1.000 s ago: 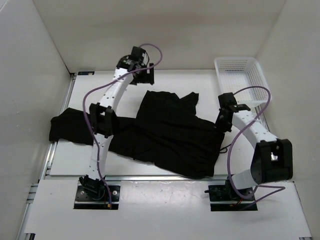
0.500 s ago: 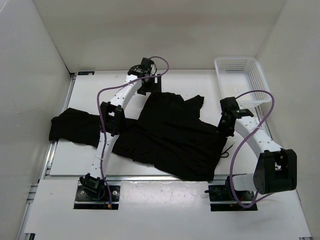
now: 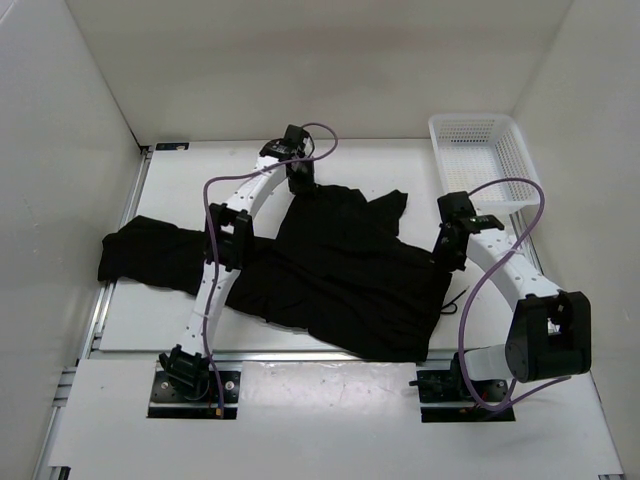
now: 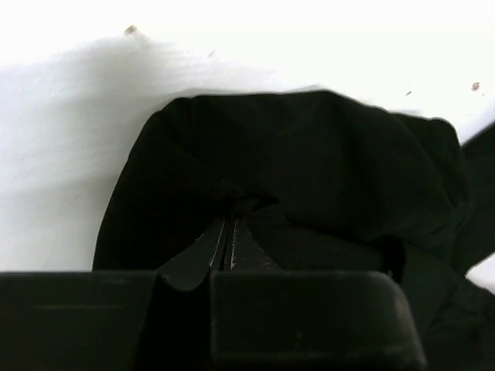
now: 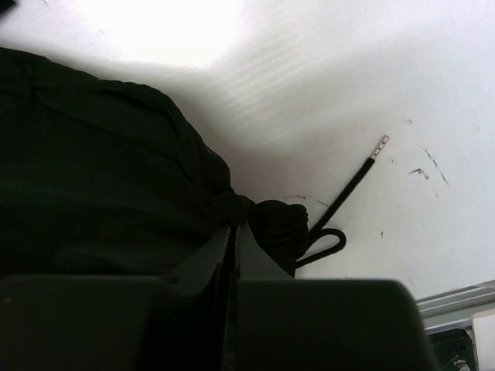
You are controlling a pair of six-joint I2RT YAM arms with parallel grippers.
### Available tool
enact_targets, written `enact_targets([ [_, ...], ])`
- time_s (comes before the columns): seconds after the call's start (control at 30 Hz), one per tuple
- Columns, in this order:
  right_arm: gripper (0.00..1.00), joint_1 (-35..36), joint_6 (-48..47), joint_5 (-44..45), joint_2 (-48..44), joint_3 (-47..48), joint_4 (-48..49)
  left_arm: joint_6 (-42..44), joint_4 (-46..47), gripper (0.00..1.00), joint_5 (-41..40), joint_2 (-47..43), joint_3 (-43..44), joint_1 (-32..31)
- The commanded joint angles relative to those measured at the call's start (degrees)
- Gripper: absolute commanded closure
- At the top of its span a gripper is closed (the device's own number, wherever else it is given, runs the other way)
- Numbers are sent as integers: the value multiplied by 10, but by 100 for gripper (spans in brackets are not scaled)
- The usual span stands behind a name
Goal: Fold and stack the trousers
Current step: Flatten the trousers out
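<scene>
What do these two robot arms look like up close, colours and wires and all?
The left arm and right arm are slim white links joined by chunky black joints. A purple cable loops loosely along each. The left gripper and right gripper each have two tapered black fingers.

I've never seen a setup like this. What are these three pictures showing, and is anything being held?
Two white robot arms are bolted at the near edge of a table. The wide picture looks down from above and behind them. The other two come from a small camera on each wrist, looking along that arm's own fingers. A pair of black trousers lies rumpled on the table, and a white mesh basket sits in the far right corner. The left gripper is shut, pinching cloth at the trousers' far edge. The right gripper is shut on cloth at their right edge, beside the loose drawstring.
</scene>
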Motion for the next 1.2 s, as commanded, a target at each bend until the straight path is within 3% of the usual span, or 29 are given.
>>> enact_targets([
  [0.0,100,3,-8,-5,0,41,3,-10,8,90,-16,-130,-33,32],
  [0.2,100,3,-15,7,-5,54,-2,2,8,90,-58,-350,-197,115],
  [0.3,100,3,-20,7,-5,47,-2,10,8,90,-81,-465,-287,96],
  [0.37,100,3,-20,15,-12,39,-2,10,8,90,-96,-552,-402,70],
  [0.4,100,3,-20,21,-18,31,-2,-5,8,85,-102,-580,-448,53],
  [0.47,100,-2,-14,39,-25,26,-8,-11,8,62,-75,-630,-576,1],
  [0.5,100,-2,-14,39,-33,17,-8,-11,8,33,-58,-630,-608,-16],
  [0.53,100,-2,-14,45,-33,9,-8,-5,-7,19,-65,-630,-627,-37],
  [0.57,100,-2,-14,45,-33,9,-8,-5,-20,12,-85,-630,-622,-37],
  [0.63,100,-2,-14,50,-33,-3,-8,0,-39,9,-152,-605,-545,-28],
  [0.73,100,-2,-14,56,-40,-9,-8,0,-39,16,-175,-547,-443,-5],
  [0.77,100,-2,-14,56,-40,-9,-8,6,-39,22,-175,-520,-367,0],
  [0.83,100,-2,-8,56,-51,-15,-8,12,-51,22,-185,-418,-278,5],
  [0.87,100,-2,-8,56,-51,-15,-8,29,-61,14,-192,-375,-179,5],
  [0.93,100,-2,-8,56,-51,-15,-13,46,-127,10,-209,-233,-57,0],
  [1.0,100,-2,-3,51,-51,-20,-19,69,-159,6,-231,-151,84,0],
  [1.07,100,-2,-3,45,-57,-20,-19,82,-128,1,-239,-114,73,0],
  [1.17,100,-2,3,45,-63,-20,-26,82,-69,1,-246,-122,-40,0],
])
